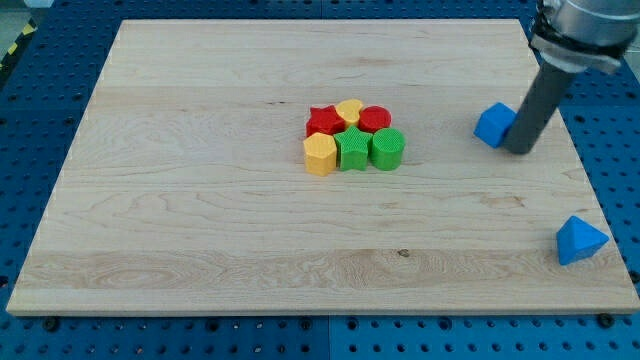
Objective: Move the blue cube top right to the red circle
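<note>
The blue cube (493,124) sits on the wooden board at the view's right, a little above mid-height. My tip (519,150) rests on the board touching the cube's right side, just below-right of it. The red circle (375,119) is at the right end of the top row of a tight cluster near the board's middle, well to the left of the cube. The rod rises from the tip toward the view's top right.
The cluster also holds a red star (322,122), a yellow heart (349,110), a yellow hexagon (319,154), a green star (352,149) and a green cylinder (388,148). A blue triangular block (579,240) lies near the board's lower right corner.
</note>
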Controlling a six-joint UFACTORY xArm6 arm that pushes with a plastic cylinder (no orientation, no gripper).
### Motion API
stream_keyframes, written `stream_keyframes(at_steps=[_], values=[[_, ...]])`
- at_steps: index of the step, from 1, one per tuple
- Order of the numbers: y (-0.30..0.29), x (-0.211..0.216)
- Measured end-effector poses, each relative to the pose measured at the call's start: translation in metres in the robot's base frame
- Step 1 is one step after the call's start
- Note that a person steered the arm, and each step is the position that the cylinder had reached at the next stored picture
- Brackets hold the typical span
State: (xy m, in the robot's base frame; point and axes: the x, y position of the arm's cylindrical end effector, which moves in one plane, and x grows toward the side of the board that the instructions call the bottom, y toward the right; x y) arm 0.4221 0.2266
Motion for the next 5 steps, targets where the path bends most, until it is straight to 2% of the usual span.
stream_keyframes(at_steps=[1,3,4,5], values=[[0.001,-0.032],[0.052,-0.013],[0.042,-0.041],[-0.005,-0.056]])
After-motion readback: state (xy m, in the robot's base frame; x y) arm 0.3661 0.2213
